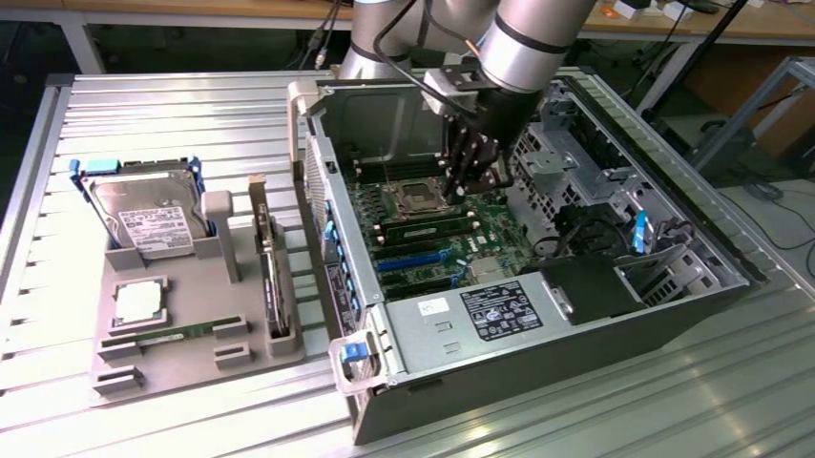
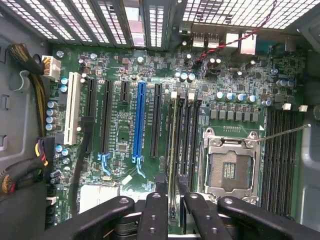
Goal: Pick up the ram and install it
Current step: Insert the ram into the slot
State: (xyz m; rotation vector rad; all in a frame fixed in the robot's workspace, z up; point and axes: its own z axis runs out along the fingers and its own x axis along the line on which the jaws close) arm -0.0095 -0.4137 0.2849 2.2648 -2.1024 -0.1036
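We see a green ram [image 2: 172, 165], a green motherboard [image 2: 120, 131] with one blue slot [image 2: 139, 125], and a black end effector [image 2: 172, 201].

Ram [image 2: 172, 150] green, thin, edge-on, upright, seemingly seated in slot beside processor socket.

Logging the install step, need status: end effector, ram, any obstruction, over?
End effector partly open over the ram. Ram edge-on over memory slots beside the CPU socket. Nothing in the way.

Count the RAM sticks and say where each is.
2. One RAM stick lies in the grey holder; the second stick stands in a motherboard slot beside the processor socket. Others may be hidden.
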